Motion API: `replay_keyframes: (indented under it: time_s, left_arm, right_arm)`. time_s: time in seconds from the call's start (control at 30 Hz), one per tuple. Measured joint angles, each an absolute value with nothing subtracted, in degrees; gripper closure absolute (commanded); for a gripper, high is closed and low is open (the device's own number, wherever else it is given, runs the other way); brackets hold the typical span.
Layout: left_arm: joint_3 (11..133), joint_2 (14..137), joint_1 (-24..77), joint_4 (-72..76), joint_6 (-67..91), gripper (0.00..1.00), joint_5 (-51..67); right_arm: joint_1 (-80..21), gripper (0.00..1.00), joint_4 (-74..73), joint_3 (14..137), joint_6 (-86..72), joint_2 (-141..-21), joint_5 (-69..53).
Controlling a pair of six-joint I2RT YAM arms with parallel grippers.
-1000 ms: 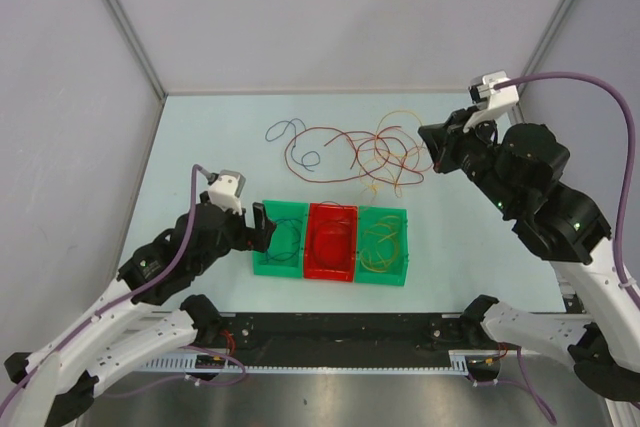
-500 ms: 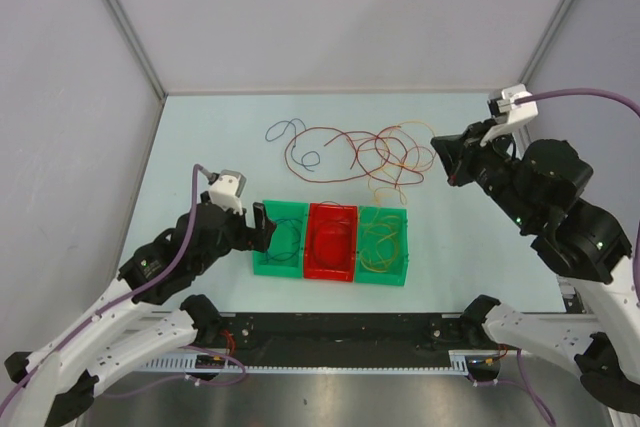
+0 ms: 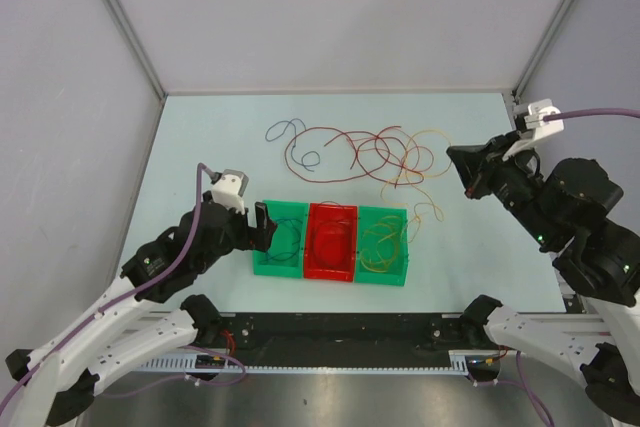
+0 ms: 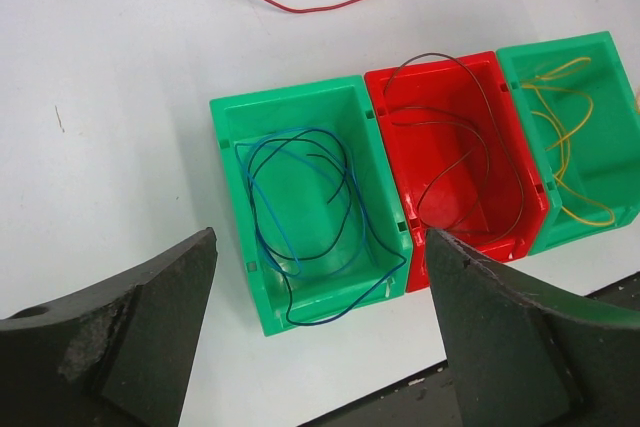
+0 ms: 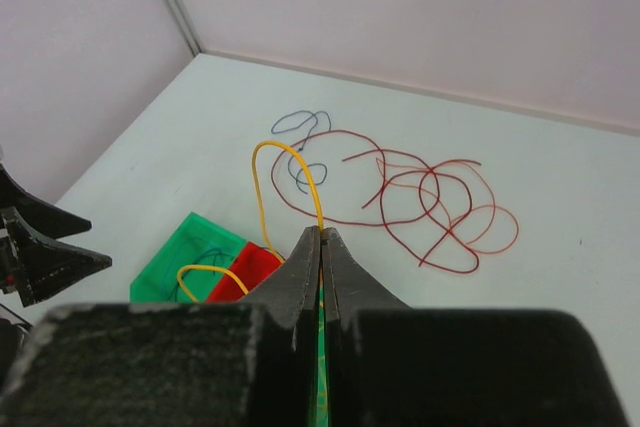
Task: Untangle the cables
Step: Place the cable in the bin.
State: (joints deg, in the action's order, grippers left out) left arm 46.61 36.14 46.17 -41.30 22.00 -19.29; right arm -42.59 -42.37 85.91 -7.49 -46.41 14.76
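Observation:
Loose cables lie on the far table: a blue one [image 3: 290,137] and a red tangle [image 3: 350,147]. My right gripper [image 3: 458,159] is shut on a yellow cable [image 5: 270,147], held above the table right of the tangle; the cable arcs up from the fingertips [image 5: 321,232] and droops towards the bins. The red tangle [image 5: 430,197] and blue cable [image 5: 305,127] lie beyond it. My left gripper [image 3: 265,229] is open and empty, hovering over the left green bin [image 4: 228,202], which holds blue cables [image 4: 290,197].
Three bins stand in a row near the front: left green bin [image 3: 258,247], red bin [image 3: 332,209] with a dark red cable [image 4: 470,147], right green bin [image 3: 405,247] with yellow cables [image 4: 565,147]. Walls enclose the table on three sides.
My right gripper has moved right and towards the near edge, carrying the yellow cable through the air. The left arm has barely moved.

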Motion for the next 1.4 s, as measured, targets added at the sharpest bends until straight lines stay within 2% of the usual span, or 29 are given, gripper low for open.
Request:
replay_keyframes:
  time_s: [0.87, 1.4]
  left_arm:
    - [46.61, 36.69, 46.17, -41.30, 22.00, 0.11, -19.31]
    - [46.61, 35.59, 46.13, -41.28, 22.00, 0.11, -19.29]
  right_arm:
    - [-42.59, 1.00, -37.87, 67.53, -13.52, -53.41, 6.74]
    - [-38.87, 1.00, -39.35, 58.15, -18.92, -55.29, 7.70]
